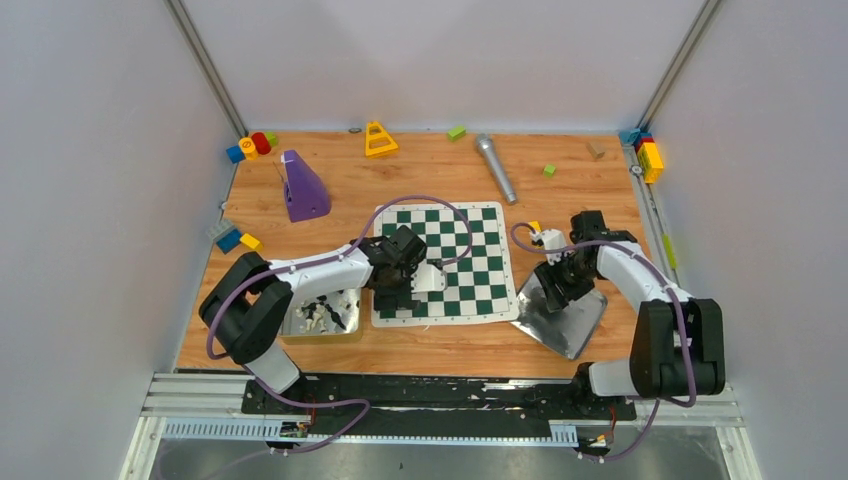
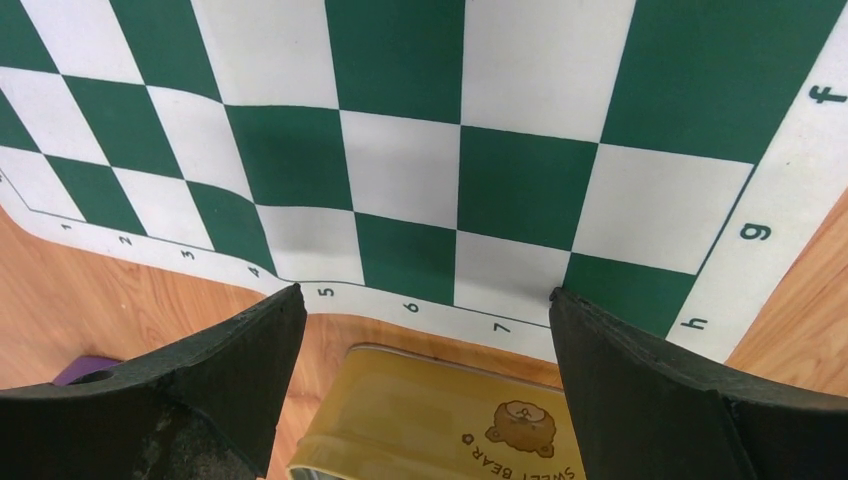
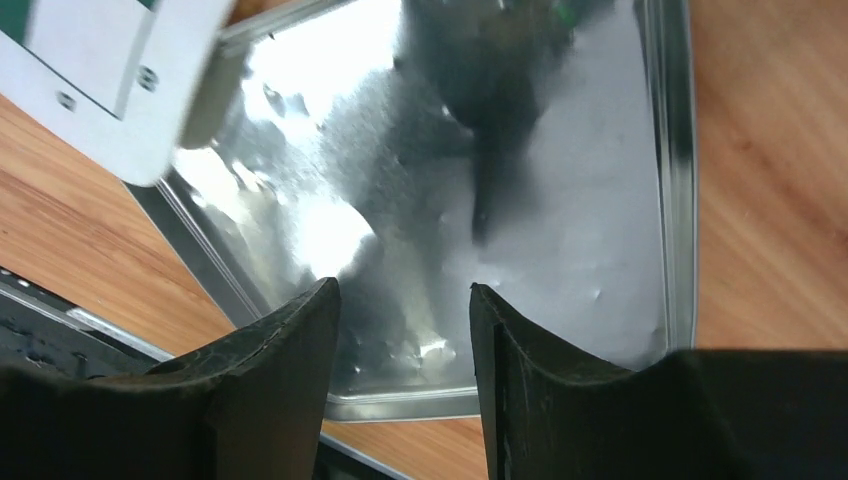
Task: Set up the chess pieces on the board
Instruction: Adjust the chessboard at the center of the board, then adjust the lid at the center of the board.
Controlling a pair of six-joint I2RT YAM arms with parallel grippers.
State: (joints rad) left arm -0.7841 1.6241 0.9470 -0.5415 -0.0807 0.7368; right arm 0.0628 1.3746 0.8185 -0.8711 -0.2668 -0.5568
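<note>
Left wrist, left gripper (image 2: pixel 425 295) wide apart, above board (image 2: pixel 400 170) edge

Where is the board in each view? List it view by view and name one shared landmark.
Top external: the board, centre of the picture.
Left wrist: fills the upper picture.
Right wrist: only a white corner, top left.
Shared landmark: the wooden table beside the board's white border.
</note>
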